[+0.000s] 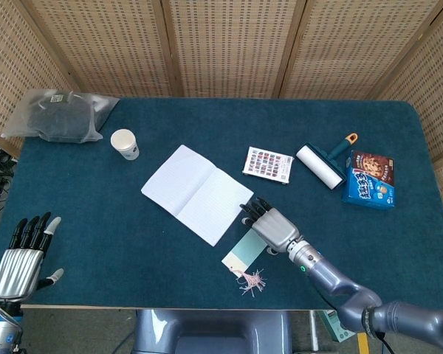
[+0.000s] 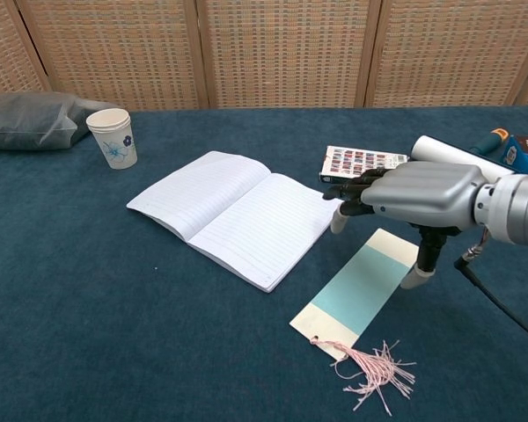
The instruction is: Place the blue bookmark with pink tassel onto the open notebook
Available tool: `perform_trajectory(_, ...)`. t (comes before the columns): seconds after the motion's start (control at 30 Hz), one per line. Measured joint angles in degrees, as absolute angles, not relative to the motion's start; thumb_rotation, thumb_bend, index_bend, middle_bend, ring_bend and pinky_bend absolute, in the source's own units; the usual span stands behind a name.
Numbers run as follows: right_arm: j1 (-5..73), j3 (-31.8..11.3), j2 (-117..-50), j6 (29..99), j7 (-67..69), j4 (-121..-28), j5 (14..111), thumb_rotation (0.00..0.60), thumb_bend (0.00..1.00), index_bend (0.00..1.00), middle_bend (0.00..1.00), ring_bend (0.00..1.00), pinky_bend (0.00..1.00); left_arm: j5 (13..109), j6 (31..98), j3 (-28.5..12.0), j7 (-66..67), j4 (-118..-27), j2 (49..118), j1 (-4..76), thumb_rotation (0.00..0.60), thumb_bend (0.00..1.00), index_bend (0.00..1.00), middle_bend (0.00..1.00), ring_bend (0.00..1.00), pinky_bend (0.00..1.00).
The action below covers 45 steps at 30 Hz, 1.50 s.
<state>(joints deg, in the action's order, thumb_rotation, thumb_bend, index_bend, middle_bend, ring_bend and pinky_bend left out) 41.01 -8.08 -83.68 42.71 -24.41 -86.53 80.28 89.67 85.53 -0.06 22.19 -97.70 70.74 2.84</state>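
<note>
The blue bookmark (image 2: pixel 356 288) with cream ends lies flat on the blue table, its pink tassel (image 2: pixel 376 371) trailing toward the near edge; the head view shows its lower part (image 1: pixel 241 253). The open notebook (image 2: pixel 237 214) lies just left of it, also seen from above (image 1: pixel 196 192). My right hand (image 2: pixel 411 197) hovers over the bookmark's far end with fingers spread and the thumb hanging down beside the card, holding nothing; from the head view this hand (image 1: pixel 269 226) covers the upper half of the bookmark. My left hand (image 1: pixel 23 258) is open at the near-left corner of the table.
A paper cup (image 1: pixel 125 144) and a grey bag (image 1: pixel 60 115) sit at the far left. A patterned small box (image 1: pixel 269 164), a lint roller (image 1: pixel 322 162) and a blue cookie box (image 1: pixel 371 179) lie to the right behind my right hand.
</note>
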Motion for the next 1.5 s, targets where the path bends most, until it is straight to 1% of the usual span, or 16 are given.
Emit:
perform_trajectory(0.17, 42.41, -6.59, -85.15, 41.91, -23.14, -84.53, 80.85, 0.600, 0.20, 0.26, 0.00, 0.00, 0.03, 88.68, 84.89, -0.28, 22.46, -97.37, 71.08, 3.15, 0.600, 0.00, 0.00, 0.00, 0.00, 0.00)
perform_trajectory(0.4, 44.07, -5.23, -86.85, 40.64, -22.44, -82.37, 80.66, 0.600, 0.20, 0.30, 0.00, 0.00, 0.02, 88.30, 84.79, -0.25, 22.41, -97.27, 71.15, 3.31, 0.600, 0.00, 0.00, 0.00, 0.00, 0.00)
perform_trajectory(0.83, 45.38, -3.79, -87.34, 40.52, -21.58, -82.22, 79.54, 0.600, 0.20, 0.29, 0.00, 0.00, 0.00, 88.26, 85.11, -0.17, 21.92, -97.23, 70.94, 3.43, 0.600, 0.00, 0.00, 0.00, 0.00, 0.00)
perform_trajectory(1.3, 46.47, -2.58, -88.74, 40.51, -21.52, -81.30, 78.88, 0.600, 0.20, 0.29, 0.00, 0.00, 0.00, 88.25, 85.33, -0.06, 21.81, -97.16, 70.91, 3.52, 0.600, 0.00, 0.00, 0.00, 0.00, 0.00)
perform_trajectory(1.4, 46.57, -2.35, -88.98, 40.59, -21.51, -81.00, 78.68, 0.600, 0.20, 0.30, 0.00, 0.00, 0.00, 88.23, 85.28, -0.03, 21.76, -97.14, 70.92, 3.58, 0.600, 0.00, 0.00, 0.00, 0.00, 0.00)
perform_trajectory(1.5, 46.62, -2.19, -89.16, 40.90, -21.45, -80.91, 78.68, 0.600, 0.20, 0.35, 0.00, 0.00, 0.00, 88.18, 85.33, -0.05, 21.72, -97.12, 70.95, 3.59, 0.600, 0.00, 0.00, 0.00, 0.00, 0.00)
